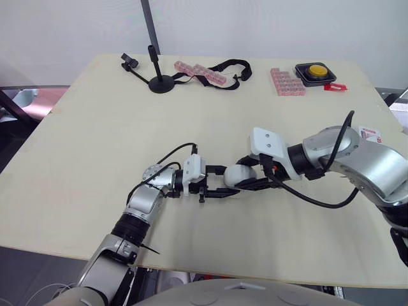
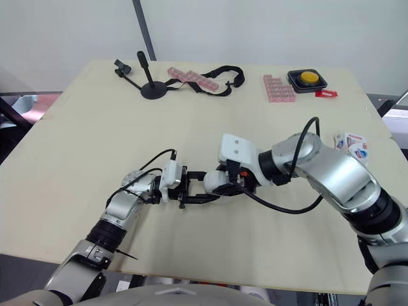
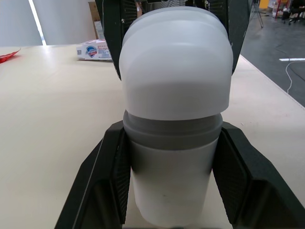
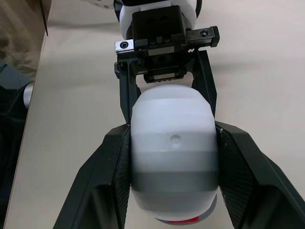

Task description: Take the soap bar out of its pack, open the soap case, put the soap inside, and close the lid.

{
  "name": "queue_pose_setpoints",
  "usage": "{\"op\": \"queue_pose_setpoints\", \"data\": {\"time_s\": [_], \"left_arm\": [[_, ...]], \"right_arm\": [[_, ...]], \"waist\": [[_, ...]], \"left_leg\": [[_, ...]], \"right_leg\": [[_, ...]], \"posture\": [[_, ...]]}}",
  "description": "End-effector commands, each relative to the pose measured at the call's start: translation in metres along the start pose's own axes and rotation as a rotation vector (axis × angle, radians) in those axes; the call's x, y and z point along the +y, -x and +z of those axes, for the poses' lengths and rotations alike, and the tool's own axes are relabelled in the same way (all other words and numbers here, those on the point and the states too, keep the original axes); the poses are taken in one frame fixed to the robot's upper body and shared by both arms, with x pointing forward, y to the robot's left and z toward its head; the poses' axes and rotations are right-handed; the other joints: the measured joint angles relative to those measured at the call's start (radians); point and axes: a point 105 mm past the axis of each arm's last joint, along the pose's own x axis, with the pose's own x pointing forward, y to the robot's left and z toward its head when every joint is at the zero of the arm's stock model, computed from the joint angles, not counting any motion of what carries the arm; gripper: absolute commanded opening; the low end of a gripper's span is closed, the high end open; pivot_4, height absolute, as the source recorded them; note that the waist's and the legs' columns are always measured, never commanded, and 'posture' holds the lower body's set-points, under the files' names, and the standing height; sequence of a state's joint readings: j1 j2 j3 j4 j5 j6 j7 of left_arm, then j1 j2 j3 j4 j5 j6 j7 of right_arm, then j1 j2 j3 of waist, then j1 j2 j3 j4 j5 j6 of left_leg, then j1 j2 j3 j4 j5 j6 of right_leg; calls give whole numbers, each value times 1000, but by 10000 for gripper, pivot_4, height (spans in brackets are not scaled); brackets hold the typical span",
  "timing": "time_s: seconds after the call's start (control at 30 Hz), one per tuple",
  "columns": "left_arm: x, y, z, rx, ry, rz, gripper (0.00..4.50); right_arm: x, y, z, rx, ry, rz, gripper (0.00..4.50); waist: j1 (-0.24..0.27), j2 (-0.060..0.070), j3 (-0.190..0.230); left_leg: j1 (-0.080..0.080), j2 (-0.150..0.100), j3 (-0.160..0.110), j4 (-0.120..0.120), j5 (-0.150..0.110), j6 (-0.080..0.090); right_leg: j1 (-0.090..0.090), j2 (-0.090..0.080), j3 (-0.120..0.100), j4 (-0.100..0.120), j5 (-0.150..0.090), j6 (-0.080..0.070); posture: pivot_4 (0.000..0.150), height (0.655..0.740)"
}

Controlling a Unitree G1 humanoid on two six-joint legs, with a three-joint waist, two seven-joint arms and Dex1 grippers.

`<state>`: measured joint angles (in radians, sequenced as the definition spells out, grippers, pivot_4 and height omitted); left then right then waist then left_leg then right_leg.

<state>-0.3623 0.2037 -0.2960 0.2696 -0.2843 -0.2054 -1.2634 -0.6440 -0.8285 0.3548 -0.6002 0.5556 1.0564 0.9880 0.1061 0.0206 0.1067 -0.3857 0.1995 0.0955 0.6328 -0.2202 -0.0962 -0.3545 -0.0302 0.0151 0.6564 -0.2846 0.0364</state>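
The white oval soap case (image 1: 240, 174) is held just above the table (image 1: 95, 159) between both grippers. My left gripper (image 1: 226, 182) is shut on one half of it, its black fingers (image 3: 107, 176) pressing both sides. My right gripper (image 1: 247, 175) comes from the opposite side and is shut on the other half (image 4: 172, 143). A grey band (image 3: 172, 131) shows between the two white halves. The soap pack (image 1: 370, 134), a small white printed box, lies on the table near its right edge, behind my right arm.
At the back stand a black stand (image 1: 159, 80), a row of pink blocks (image 1: 201, 72) with a black strap (image 1: 231, 67), a pink block array (image 1: 287, 81), a yellow button (image 1: 317, 71) and a red piece (image 1: 335, 86). The table's front edge is close.
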Motion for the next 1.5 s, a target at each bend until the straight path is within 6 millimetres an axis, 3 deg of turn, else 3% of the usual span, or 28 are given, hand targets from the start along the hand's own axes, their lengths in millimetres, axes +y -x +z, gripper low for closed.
{"op": "queue_pose_setpoints", "data": {"time_s": [0.03, 0.27, 1.5], "left_arm": [[1, 2, -1, 13, 1, 11, 18856], [2, 2, -1, 15, -2, 14, 18856], [1, 1, -2, 18, -5, 18, 18856]], "right_arm": [[8, -6, -15, 48, -46, 43, 19630], [9, -4, -17, 51, -49, 40, 19630], [4, -7, -18, 37, -74, 45, 19630]], "waist": [[0, 0, 0], [-1, 0, 0], [-3, -1, -1]], "left_leg": [[2, 0, 0, 0, 0, 0], [9, 0, 2, -4, 0, -1], [11, 0, 3, -6, 0, -1]], "right_leg": [[1, 0, 0, 0, 0, 0], [6, 0, 2, -4, 0, 0], [7, 0, 2, -6, 0, 0]], "posture": [[1500, 7400], [1500, 7400], [1500, 7400]]}}
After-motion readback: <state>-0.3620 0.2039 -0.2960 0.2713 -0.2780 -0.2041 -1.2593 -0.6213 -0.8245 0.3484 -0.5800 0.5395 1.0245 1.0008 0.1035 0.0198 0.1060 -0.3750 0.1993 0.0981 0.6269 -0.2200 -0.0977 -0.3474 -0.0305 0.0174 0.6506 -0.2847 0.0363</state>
